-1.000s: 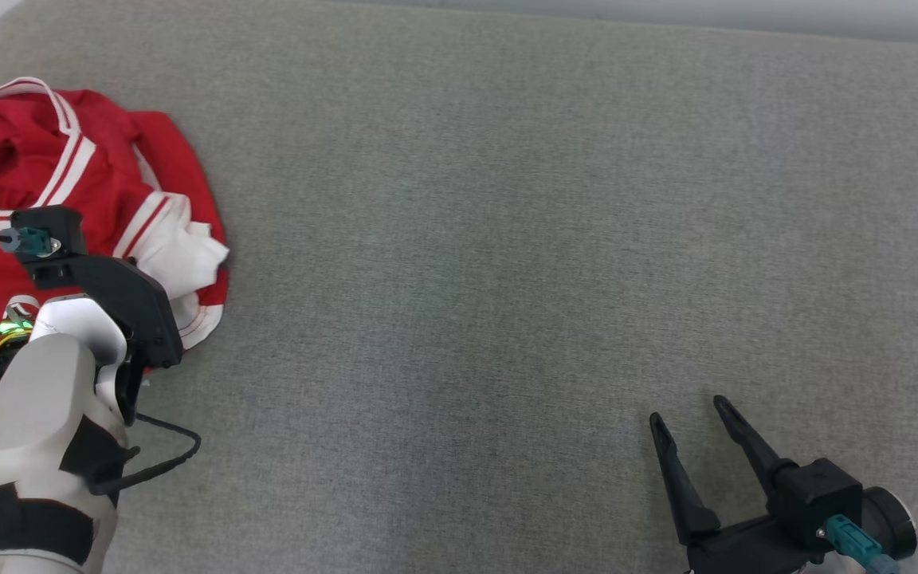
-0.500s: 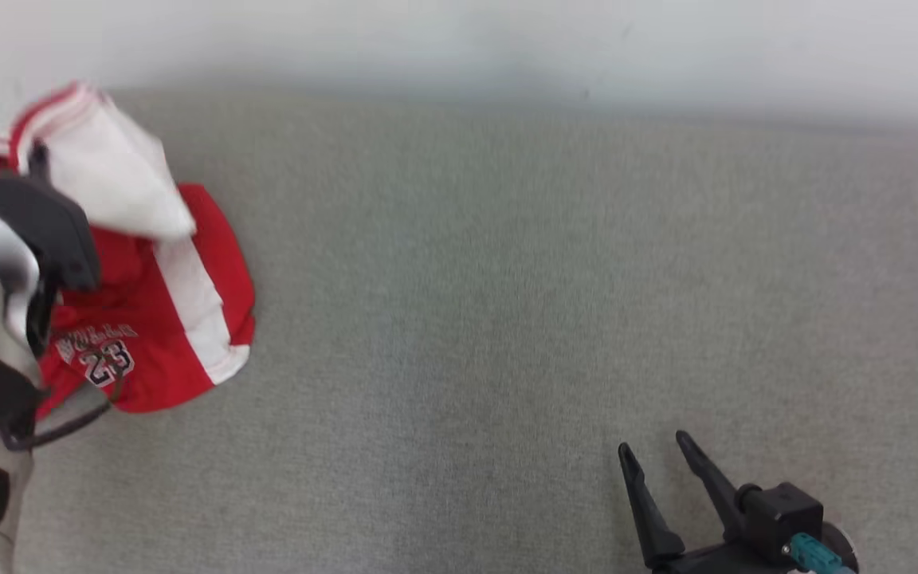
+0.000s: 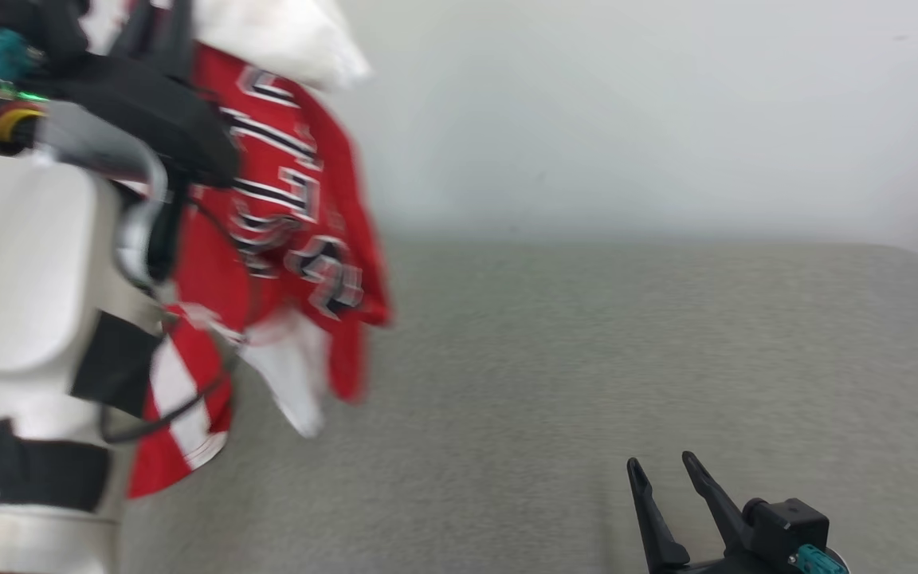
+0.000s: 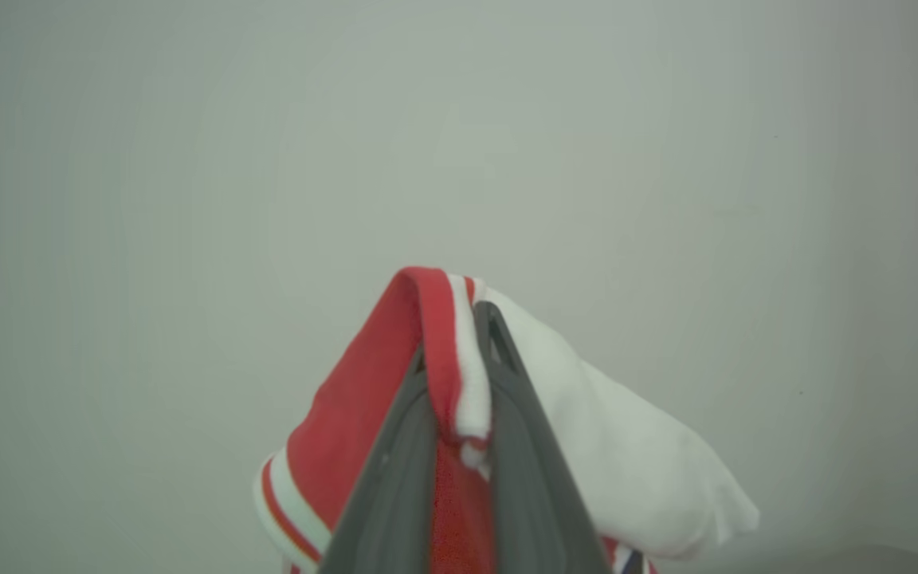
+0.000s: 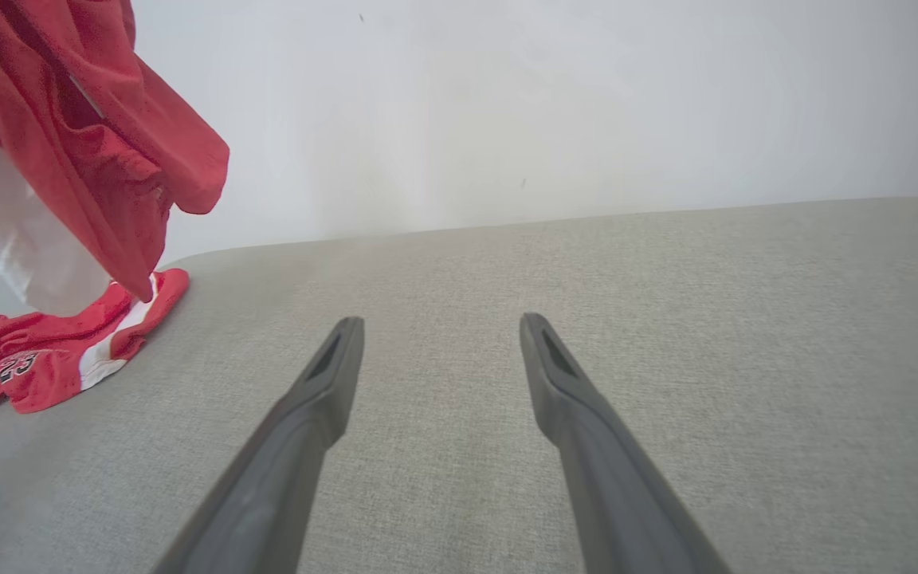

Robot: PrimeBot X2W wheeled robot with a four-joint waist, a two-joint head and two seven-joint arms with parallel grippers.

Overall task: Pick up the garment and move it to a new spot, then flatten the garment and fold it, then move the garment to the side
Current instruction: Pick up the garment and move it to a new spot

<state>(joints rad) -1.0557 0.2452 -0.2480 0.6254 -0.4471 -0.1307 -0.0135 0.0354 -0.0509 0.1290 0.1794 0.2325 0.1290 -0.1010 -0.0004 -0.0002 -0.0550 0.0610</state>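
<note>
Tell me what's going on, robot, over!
Left gripper shut on garment, hanging over couch. Right gripper open, empty. Red cloth lies on couch below. Nothing blocking.

The left claw (image 4: 453, 335) has risen from the grey cushion (image 3: 586, 359) and is now pinched shut on the striped edge of the red jersey (image 3: 284, 239). The red jersey lay crumpled flat beneath the claw a second ago. Now it hangs down from the claw, most of it lifted off the cushion.
</note>
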